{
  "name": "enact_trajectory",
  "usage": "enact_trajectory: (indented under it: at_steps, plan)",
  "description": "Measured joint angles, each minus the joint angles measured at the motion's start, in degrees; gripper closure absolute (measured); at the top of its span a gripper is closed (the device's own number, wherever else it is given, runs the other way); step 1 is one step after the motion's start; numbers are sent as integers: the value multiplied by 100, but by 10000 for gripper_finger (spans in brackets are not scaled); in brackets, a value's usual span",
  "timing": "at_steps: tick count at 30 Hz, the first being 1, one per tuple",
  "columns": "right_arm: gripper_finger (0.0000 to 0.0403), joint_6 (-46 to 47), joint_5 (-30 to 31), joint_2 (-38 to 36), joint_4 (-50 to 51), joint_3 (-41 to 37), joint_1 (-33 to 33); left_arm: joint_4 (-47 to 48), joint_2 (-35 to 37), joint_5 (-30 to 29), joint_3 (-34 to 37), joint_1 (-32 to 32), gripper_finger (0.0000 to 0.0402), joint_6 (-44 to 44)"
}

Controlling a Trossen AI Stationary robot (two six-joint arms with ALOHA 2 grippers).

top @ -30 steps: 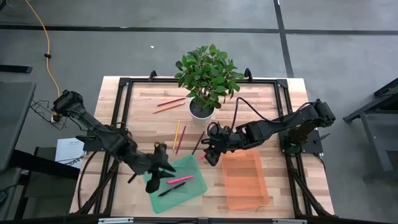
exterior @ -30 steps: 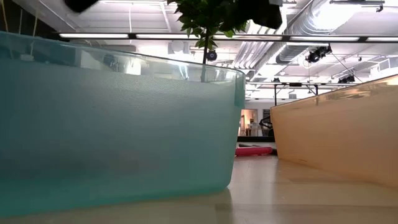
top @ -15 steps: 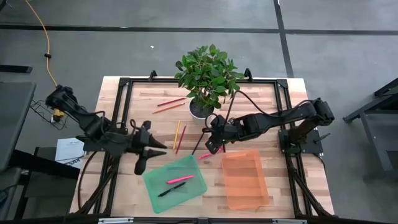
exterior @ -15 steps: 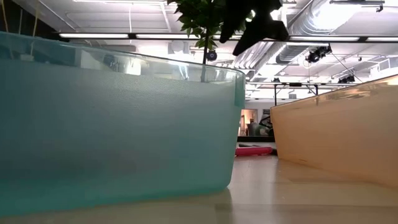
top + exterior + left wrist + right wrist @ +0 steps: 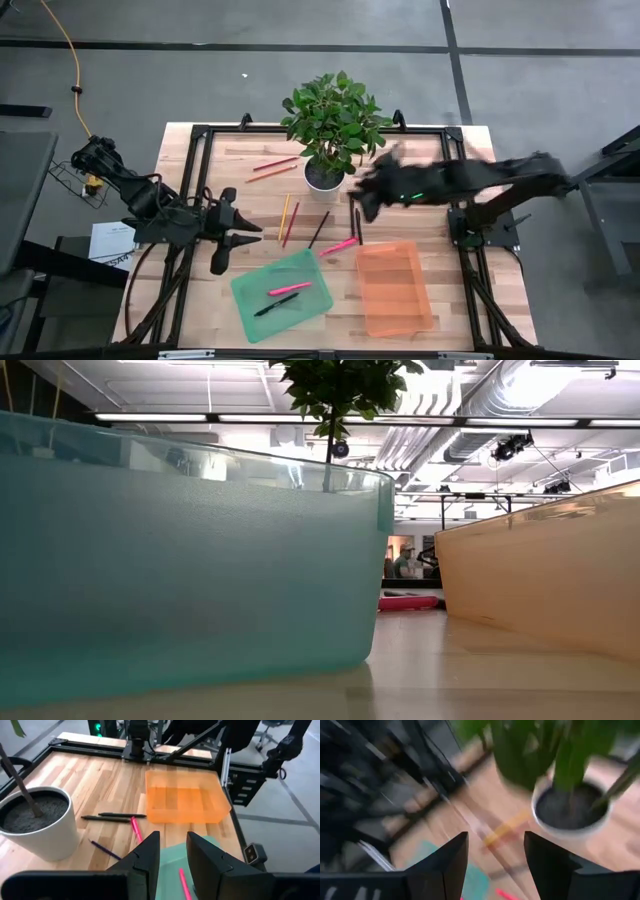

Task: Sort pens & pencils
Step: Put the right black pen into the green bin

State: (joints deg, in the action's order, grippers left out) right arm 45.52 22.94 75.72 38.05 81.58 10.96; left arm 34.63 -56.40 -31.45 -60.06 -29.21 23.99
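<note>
In the high view, a pink pen (image 5: 288, 289) and a black pen (image 5: 275, 304) lie in the green tray (image 5: 250, 290). On the table between tray and plant lie another pink pen (image 5: 340, 245), two black pens (image 5: 318, 230) (image 5: 357, 222), and a yellow and a red pencil (image 5: 287, 217). Two more pencils (image 5: 272, 168) lie farther back. My left gripper (image 5: 238, 240) hovers open and empty left of the green tray. My right gripper (image 5: 366, 205), blurred, is open and empty above the table beside the plant pot.
A potted plant (image 5: 325, 175) stands at the far middle of the table. The orange tray (image 5: 393, 290) sits to the right of the green one, at the near edge. The black table frame (image 5: 200, 160) runs along the edges.
My left gripper has risen from over the green tray's left corner and drawn back toward the table's left edge. My right gripper has lifted fast from the pens in the middle and pulled toward the far right, past the plant. Both stay open.
</note>
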Motion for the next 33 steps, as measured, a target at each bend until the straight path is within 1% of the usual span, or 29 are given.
enact_trajectory:
  at_steps: [2,4,6,8,11,13,16,17,18,19,21,23,25,30,31,33]
  plan:
    - [219,-335,239,-467,-203,0,56,-26,4,-72,1,0,316,-19]
    - [219,-851,487,-966,-630,0,173,-12,30,-116,1,0,316,-19]
    - [219,-1427,822,-1436,-948,0,370,-32,48,-124,1,0,316,-19]
    - [219,-1965,1221,-1830,-1543,-248,686,-17,65,-124,1,0,316,3]
    - [219,-2351,1535,-2425,-2639,-1285,1110,-27,88,-124,1,0,316,27]
    - [219,-2358,1731,-2739,-3629,-2262,1244,-28,92,-124,1,0,316,44]
    - [220,-2332,1712,-2947,-5513,-3552,1276,-24,92,-124,1,0,316,46]
    - [222,-2226,1715,-2951,-6009,-3853,1271,-25,92,-124,1,0,316,46]
    - [225,-2068,1733,-2926,-6286,-4100,1266,-20,92,-124,1,0,316,46]
    - [229,-1834,1815,-2894,-6293,-4286,1252,-15,92,-124,1,0,316,48]
    - [239,-1186,2033,-2767,-5932,-4511,1207,1,92,-124,1,2,316,48]
    - [250,-422,2173,-2676,-5180,-4579,1120,29,92,-135,1,0,316,56]
    - [256,341,2174,-2576,-4514,-4566,992,83,92,-137,1,0,316,109]
    - [252,2104,1774,-2432,-2691,-4570,714,268,92,-137,1,0,316,254]
    - [250,2337,1633,-2377,-2465,-4570,664,301,92,-133,1,0,316,285]
    - [249,2567,1405,-2249,-2339,-4570,573,337,92,-133,1,0,316,327]
